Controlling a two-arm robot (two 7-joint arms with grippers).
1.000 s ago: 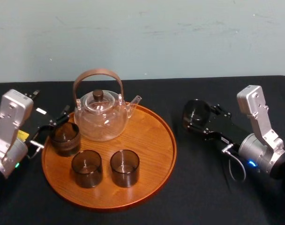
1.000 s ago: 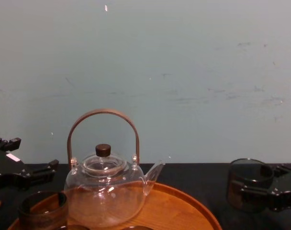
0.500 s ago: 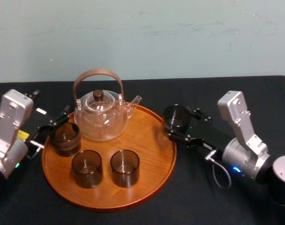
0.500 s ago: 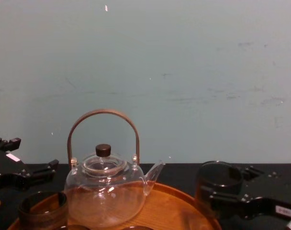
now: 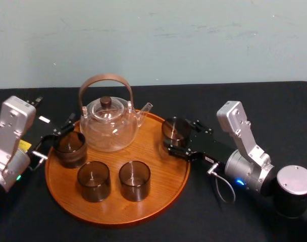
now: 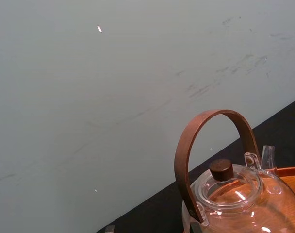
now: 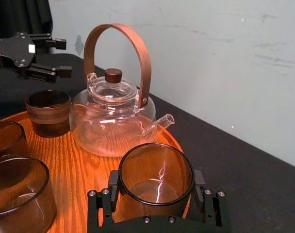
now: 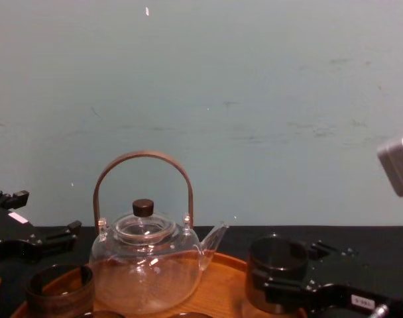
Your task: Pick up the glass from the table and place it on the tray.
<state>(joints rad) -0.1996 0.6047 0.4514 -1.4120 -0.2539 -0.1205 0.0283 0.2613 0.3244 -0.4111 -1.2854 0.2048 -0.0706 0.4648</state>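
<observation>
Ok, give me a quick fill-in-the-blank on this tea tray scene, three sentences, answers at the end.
1. The right gripper is shut on a dark ____.
2. Beside the teapot, the free-standing glasses on the tray number ____.
3. The left gripper sits open by the tray's ____ edge.

Missing words: glass; three; left.
</observation>
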